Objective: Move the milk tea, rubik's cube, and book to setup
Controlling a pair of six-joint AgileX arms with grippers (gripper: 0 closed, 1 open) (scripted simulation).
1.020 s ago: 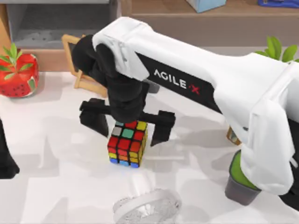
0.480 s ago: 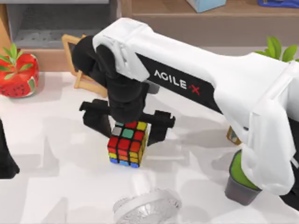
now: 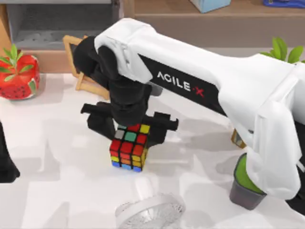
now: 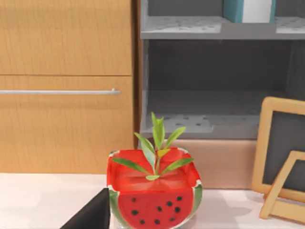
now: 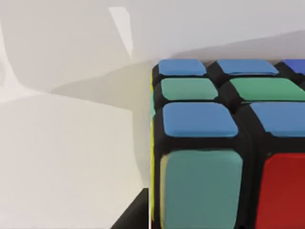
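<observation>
Rubik's cube (image 3: 129, 145): one unit, black-edged three-by-three with scrambled red, orange, yellow, green, teal and blue stickers, resting flat on the white table (image 3: 62, 162) near the middle of the top view, just in front of a wooden picture frame (image 3: 82, 76) and behind a small white fan (image 3: 150, 210). Right gripper (image 3: 131, 125): positioned directly over the cube's rear edge, fingers set one at each side of it at a moderate spread; they have closed onto the cube's flanks, with no gap visible. The right wrist view shows the cube (image 5: 224, 143) at very close range, blue and green stickers on one face, teal and red on the adjoining one. Handling estimate: rigid plastic body, light, not fragile; sticker faces are smooth and likely a little slippery, and the layers could twist if squeezed off-centre. Recommended hold: two opposite flat faces, pads centred on the middle row, square to the faces rather than across corners or edges, with the cube seated well between the fingers. Left arm: parked at the left edge of the table; its wrist view faces a watermelon-pattern planter (image 4: 153, 198) and a wooden cabinet (image 4: 66, 86). Also present: green potted plant (image 3: 245, 183) at the table's right.
</observation>
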